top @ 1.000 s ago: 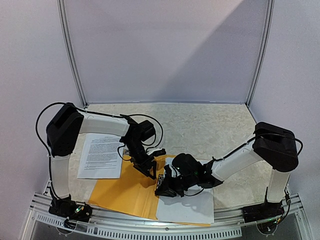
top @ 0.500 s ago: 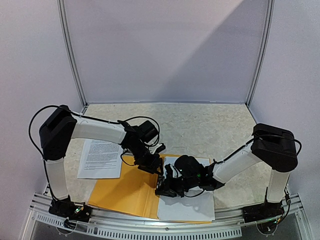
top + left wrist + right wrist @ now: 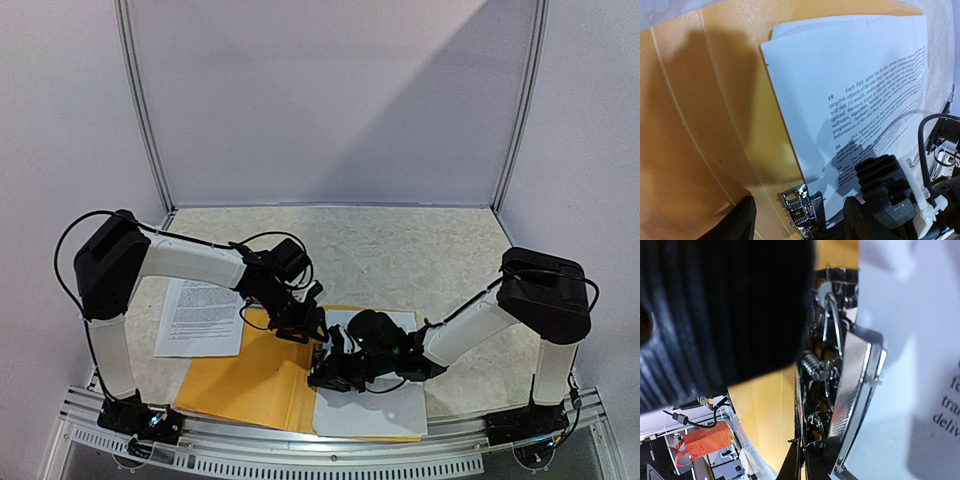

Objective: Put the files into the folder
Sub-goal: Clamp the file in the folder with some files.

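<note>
Flat orange-yellow plastic folder (image 3: 240,385) lies open on the speckled stone-look counter (image 3: 420,250). A stack of thin white printed paper sheets (image 3: 375,412) sits on the folder's right half, its inner edge at the chrome spring clip (image 3: 852,390) by the folder's fold. One more printed white sheet (image 3: 200,318) lies at the left, partly over the folder's back left corner, not filed yet.

Left hand (image 3: 310,326) is over the folder's fold, fingers apart, nothing between them. Right hand (image 3: 322,372) is low at the clip, fingers together. Can't tell if the tips pinch the lever or only press it.

Risks:
- The clip is sprung metal, hard and slick. The closed tips could slip off the lever, and it would snap down on crooked sheets.
- The paper is floppy and the smooth plastic under it likely gives little grip, so a nudge may fan the stack out of square.
- Both hands crowd the fold, so they could bump each other.
- The sheet at the left could get left behind.
</note>
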Available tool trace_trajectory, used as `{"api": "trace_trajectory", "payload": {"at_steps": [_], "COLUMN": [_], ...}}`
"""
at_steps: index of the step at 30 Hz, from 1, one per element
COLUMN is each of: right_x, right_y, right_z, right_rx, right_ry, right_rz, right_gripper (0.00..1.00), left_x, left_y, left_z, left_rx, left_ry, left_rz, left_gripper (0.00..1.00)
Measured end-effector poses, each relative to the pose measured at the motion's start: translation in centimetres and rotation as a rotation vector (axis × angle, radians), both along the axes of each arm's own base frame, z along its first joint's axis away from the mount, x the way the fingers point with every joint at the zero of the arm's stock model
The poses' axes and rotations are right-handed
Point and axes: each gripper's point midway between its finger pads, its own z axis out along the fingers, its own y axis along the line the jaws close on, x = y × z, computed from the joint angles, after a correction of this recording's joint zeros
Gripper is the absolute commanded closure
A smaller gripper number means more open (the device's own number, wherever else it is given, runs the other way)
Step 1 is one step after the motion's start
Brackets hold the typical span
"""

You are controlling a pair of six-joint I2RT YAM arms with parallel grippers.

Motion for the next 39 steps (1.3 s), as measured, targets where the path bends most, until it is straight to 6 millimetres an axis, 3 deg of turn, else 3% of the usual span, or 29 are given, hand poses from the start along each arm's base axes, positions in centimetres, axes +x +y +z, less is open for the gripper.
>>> {"api": "trace_trajectory", "payload": {"at_steps": [4, 12, 18, 30, 39], "right_x": [0.2, 0.3, 0.3, 0.4, 0.4], "right_y": [0.0, 0.2, 0.2, 0.2, 0.2], "right_z": [0.0, 0.0, 0.0, -0.1, 0.0], "right_rx": [0.005, 0.013, 0.015, 0.017, 0.018], "right_ry": [-0.006, -0.012, -0.013, -0.020, -0.024], "right_rz": [-0.011, -0.011, -0.011, -0.008, -0.005], "right_gripper": [0.96, 0.96, 0.96, 0.96, 0.96], "left_x": [0.1, 0.2, 0.0, -3.8, -4.2], "left_y": [0.1, 0.5, 0.7, 2.5, 2.3], "left_z": [0.3, -0.2, -0.3, -0.4, -0.6], "left_rx": [-0.004, 0.011, 0.020, 0.118, 0.117], "left_ry": [0.000, 0.008, 0.017, 0.112, 0.119], "left_rz": [0.012, 0.049, 0.056, -0.030, -0.034], "left_gripper": [0.35, 0.53, 0.53, 0.57, 0.61]}}
